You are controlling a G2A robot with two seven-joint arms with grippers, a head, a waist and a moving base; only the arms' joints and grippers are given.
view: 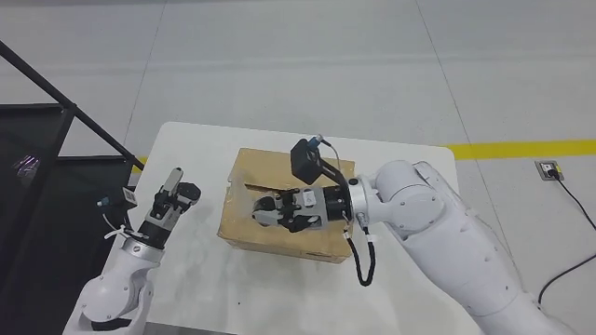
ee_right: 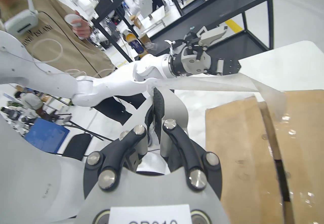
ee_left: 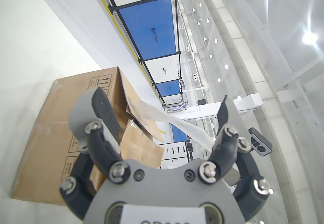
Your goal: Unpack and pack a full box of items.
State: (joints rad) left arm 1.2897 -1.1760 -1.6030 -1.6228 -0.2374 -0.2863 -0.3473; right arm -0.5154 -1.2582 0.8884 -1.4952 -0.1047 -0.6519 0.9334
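One cardboard box (view: 256, 169) sits mid-bench (view: 410, 163) with its contents hidden, and two grippers are by it. The right gripper (view: 261, 212) lies over the box top, fingers (ee_right: 158, 108) pinched on one translucent tape strip (ee_right: 215, 83), which is plain in both wrist views but hard to make out from above. The left gripper (view: 172, 184) stands left of the box, fingers (ee_left: 101, 106) spread wide around nothing.

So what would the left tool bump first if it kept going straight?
Probably the tape strip coming off the box: it crosses the gap in front of the left tool. Depth is hard to judge.
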